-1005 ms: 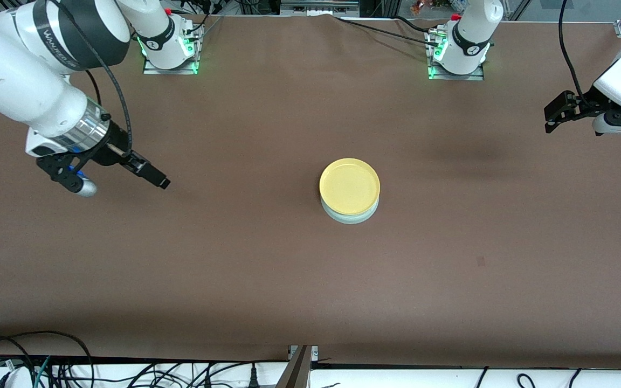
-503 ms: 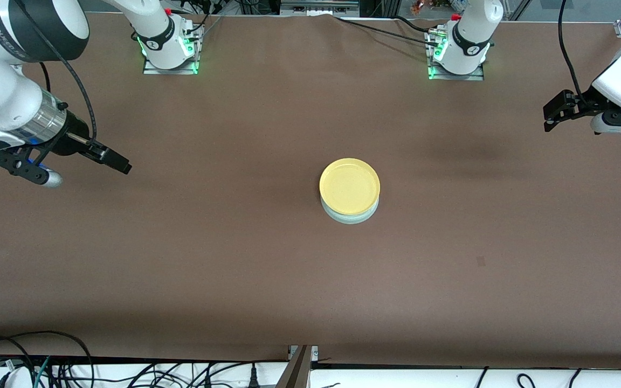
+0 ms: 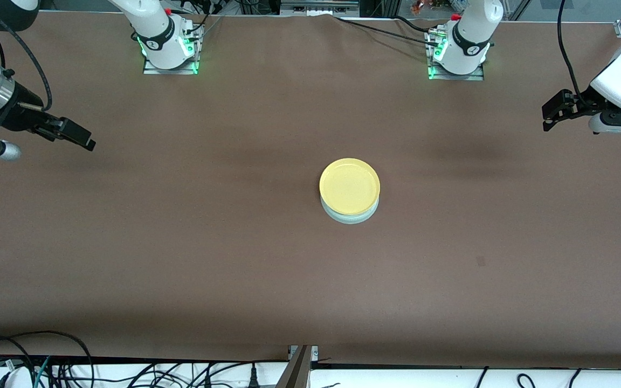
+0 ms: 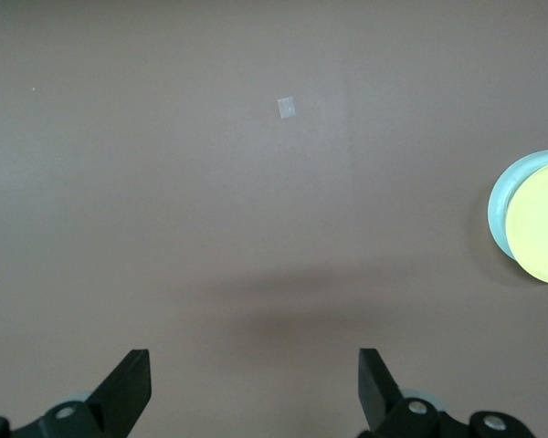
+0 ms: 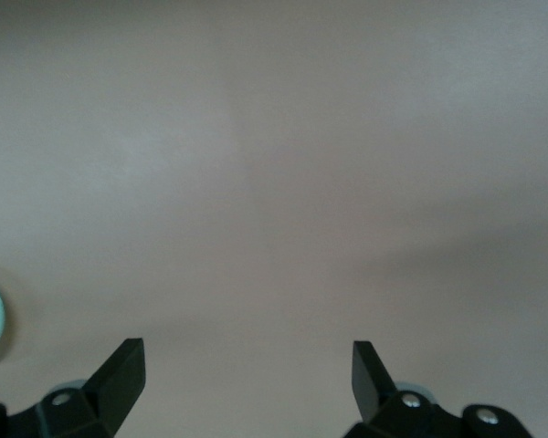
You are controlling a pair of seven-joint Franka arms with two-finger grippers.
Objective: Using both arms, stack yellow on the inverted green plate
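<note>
The round matte pale-yellow plate (image 3: 349, 186) sits on the pale mint-green plate (image 3: 350, 216), well apart from the spread, empty left gripper (image 3: 552, 112) and right gripper (image 3: 80, 137).

A brown table (image 3: 181, 258) with black cables (image 3: 46, 366) along its near edge.

This is a robotics lab. Two white arm bases (image 3: 167, 43) (image 3: 459, 51) with green status lights are bolted to metal plates on a wide table (image 3: 181, 258) covered in plain brown cloth, and bundles of black cables (image 3: 30, 366) run along the table's edge nearest the front camera.
</note>
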